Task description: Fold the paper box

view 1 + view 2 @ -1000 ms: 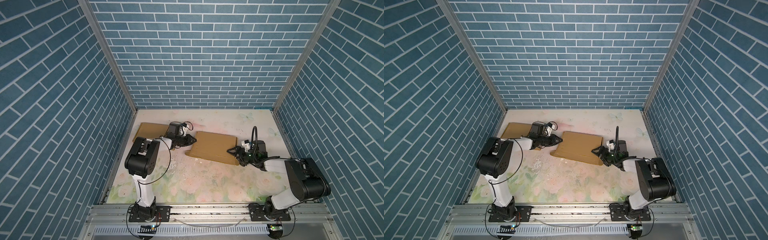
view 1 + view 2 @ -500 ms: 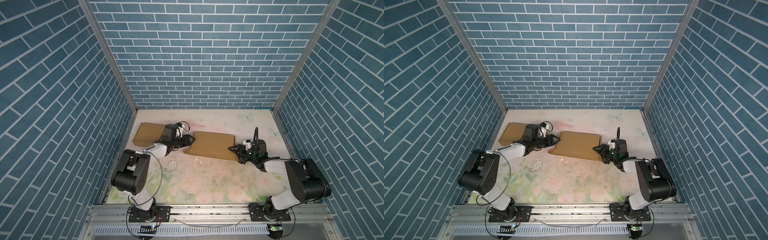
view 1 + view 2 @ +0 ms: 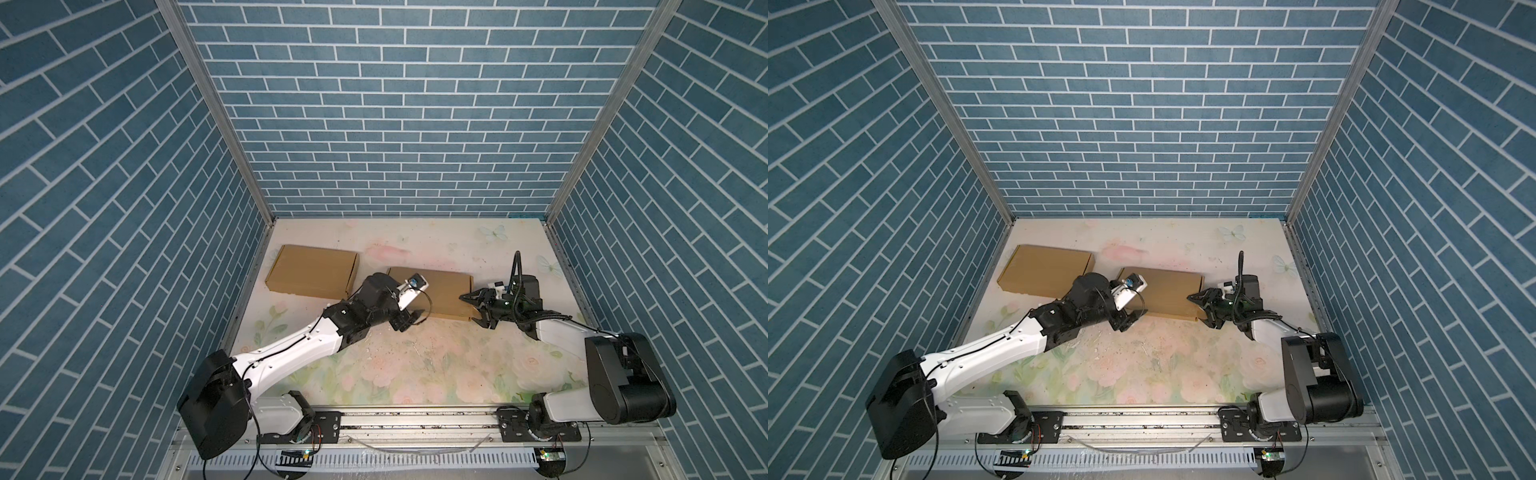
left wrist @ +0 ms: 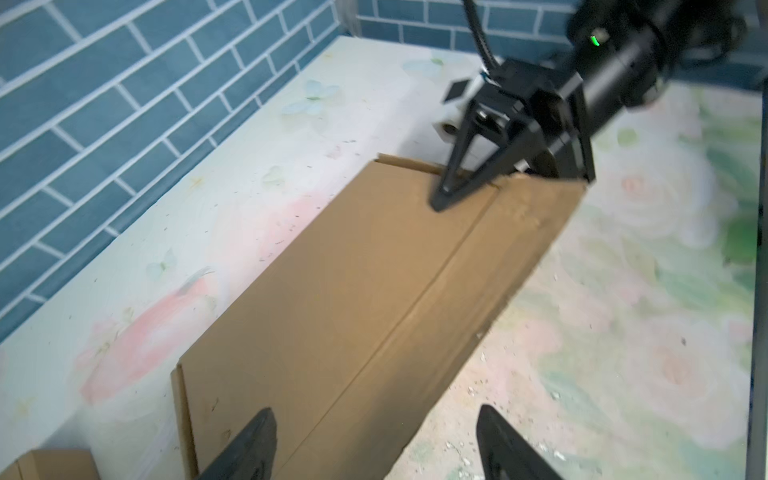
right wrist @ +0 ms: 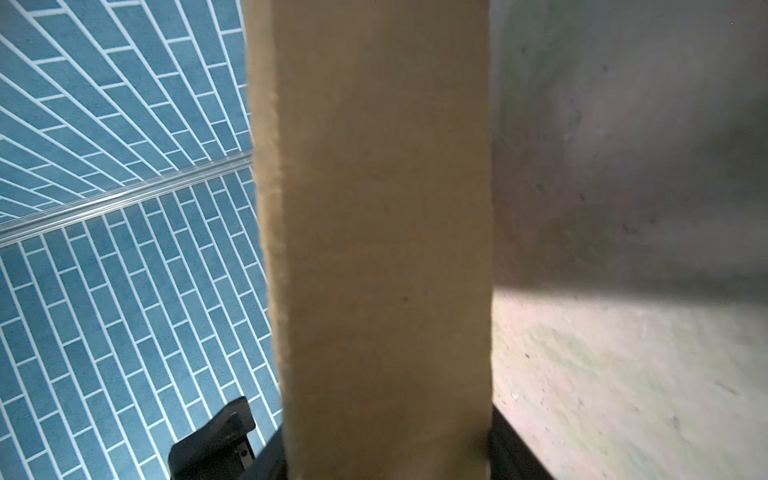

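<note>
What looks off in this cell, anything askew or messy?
White crumbs and dark specks litter the mat in front of the middle box, which lies slightly skewed rather than square to the mat. In the left wrist view a flap edge pokes past its top at the far corner. No tears visible.

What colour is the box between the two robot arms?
The box is plain brown cardboard, with no print. The left wrist view shows it best.
</note>
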### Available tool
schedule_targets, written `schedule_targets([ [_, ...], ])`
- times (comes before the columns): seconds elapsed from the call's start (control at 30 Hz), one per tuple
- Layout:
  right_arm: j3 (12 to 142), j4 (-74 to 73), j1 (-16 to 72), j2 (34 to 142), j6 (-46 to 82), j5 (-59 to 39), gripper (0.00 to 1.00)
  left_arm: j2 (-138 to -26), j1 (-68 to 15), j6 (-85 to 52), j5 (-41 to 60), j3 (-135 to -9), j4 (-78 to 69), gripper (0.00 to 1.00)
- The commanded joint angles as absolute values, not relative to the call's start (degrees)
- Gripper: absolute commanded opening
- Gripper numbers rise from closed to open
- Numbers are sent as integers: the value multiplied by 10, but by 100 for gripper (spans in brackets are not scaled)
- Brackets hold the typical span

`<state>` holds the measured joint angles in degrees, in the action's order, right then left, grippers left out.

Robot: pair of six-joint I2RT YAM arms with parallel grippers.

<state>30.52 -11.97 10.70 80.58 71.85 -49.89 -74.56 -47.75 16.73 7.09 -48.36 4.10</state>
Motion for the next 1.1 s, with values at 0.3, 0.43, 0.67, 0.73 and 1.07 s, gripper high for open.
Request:
schedule_targets([
  [0.3, 344, -31, 106, 796, 765, -564, 55, -833, -539, 398, -56, -526, 122, 80],
  [0.43, 338, -63, 105, 802, 807, -589, 54, -836, -545, 427, -97, -499, 58, 80],
  [0.67, 330, -75, 106, 802, 837, -618, 52, -832, -559, 491, -187, -448, -67, 79],
  [0.73, 326, -82, 106, 802, 844, -625, 50, -830, -562, 504, -203, -435, -98, 79],
  [1.07, 331, -77, 107, 798, 850, -644, 47, -843, -570, 527, -223, -412, -160, 78],
])
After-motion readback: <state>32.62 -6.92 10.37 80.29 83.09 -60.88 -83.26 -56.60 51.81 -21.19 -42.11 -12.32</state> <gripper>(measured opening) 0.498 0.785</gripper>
